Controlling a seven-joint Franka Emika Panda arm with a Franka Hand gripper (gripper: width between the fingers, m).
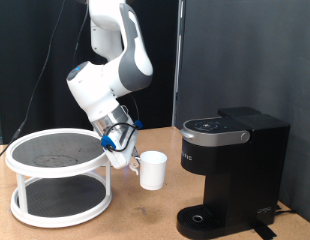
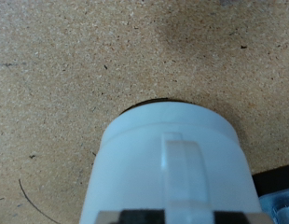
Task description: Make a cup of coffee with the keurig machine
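While the wooden table [image 1: 145,215] carries everything but the cup, the keurig machine [image 1: 235,170] stands at the exterior view's right with its lid down, and the white round two-tier stand [image 1: 60,178] sits at the left. Between them the cup [image 1: 152,170] is held upright above the table, its handle towards the gripper [image 1: 123,152], which reaches in from the stand's side. In the wrist view the cup [image 2: 172,168] fills the lower middle of the frame, handle facing the camera; the fingers clasp that handle
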